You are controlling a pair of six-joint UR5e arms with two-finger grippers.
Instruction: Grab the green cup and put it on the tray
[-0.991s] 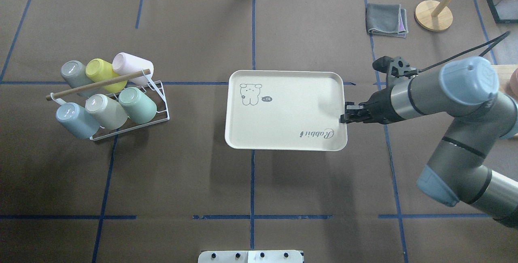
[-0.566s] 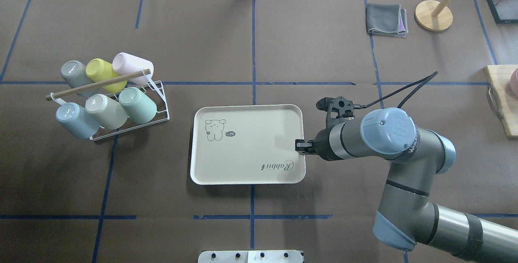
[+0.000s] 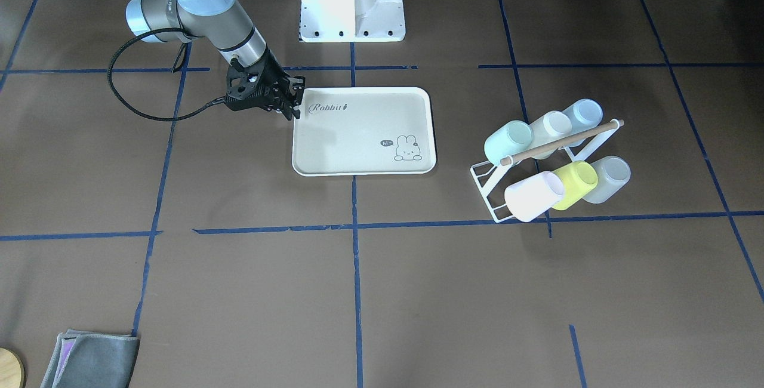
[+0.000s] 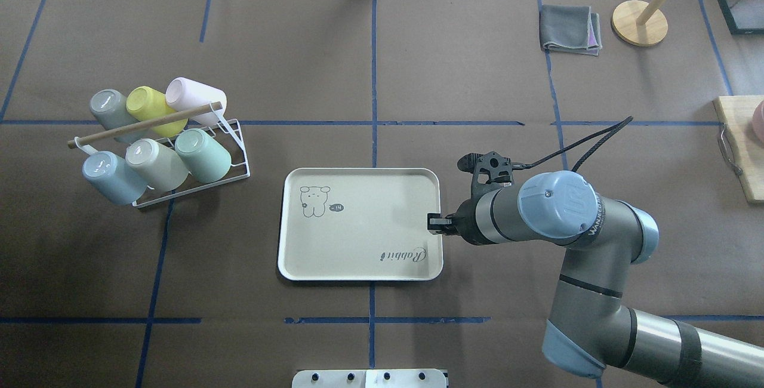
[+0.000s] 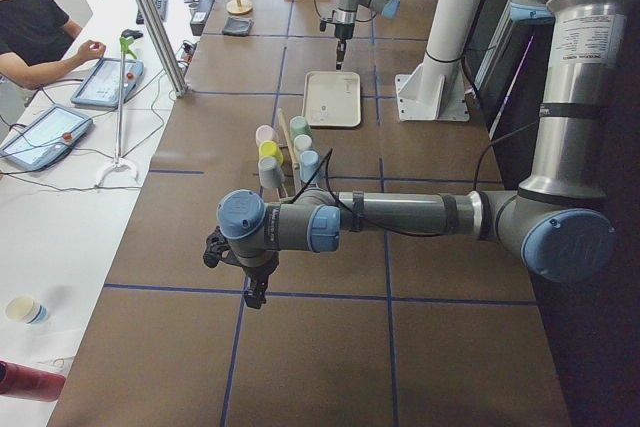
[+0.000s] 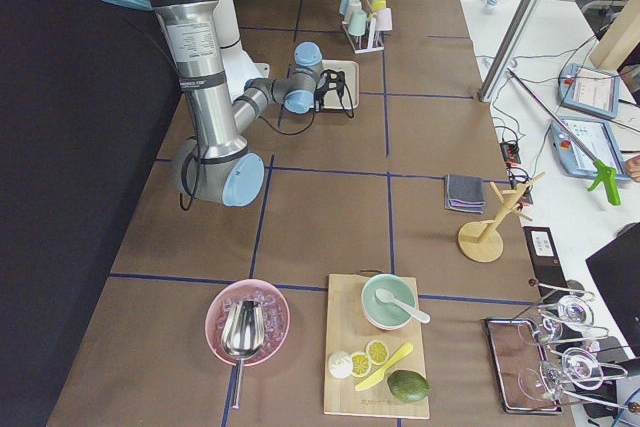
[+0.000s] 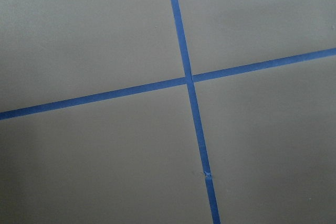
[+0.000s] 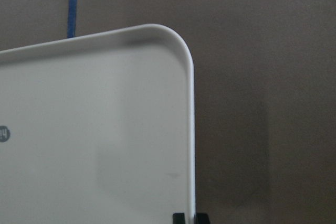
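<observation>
tray (image 4: 358,227) carried toward rack (image 4: 143,125), green cup (image 4: 206,155) racked

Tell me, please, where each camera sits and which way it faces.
Front-facing: across the table, looking steeply down toward the base; right arm at view's left.
Overhead: behind and above, looking forward and down; right arm only.
Exterior left: table's left end, looking along it; left arm near.
Exterior right: opposite end; right arm near.
Left wrist: faces down at a tape cross; no fingers show.
Right wrist: faces down at a corner of the tray; fingertips straddle its rim.
Shared: front-facing and overhead both show right gripper at tray, green cup racked.
</observation>
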